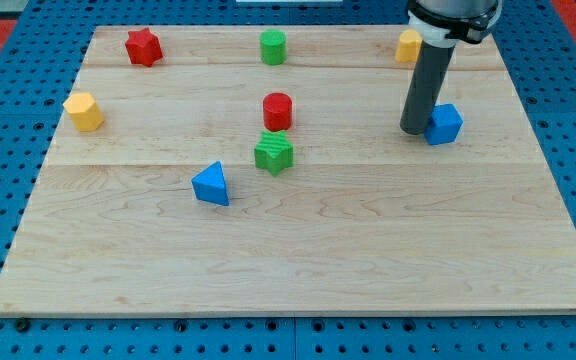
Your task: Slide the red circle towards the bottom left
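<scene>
Red circle sits near the middle of the desk, toward the top edge.
A green block lies just below it; my tip, a bare rod with nothing pinched, stands well right, touching the blue block.

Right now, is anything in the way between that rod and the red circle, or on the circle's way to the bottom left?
Nothing lies between my tip and the red circle. Toward the bottom left, the green block sits just below the circle, and the blue triangle lies farther along that diagonal.
</scene>
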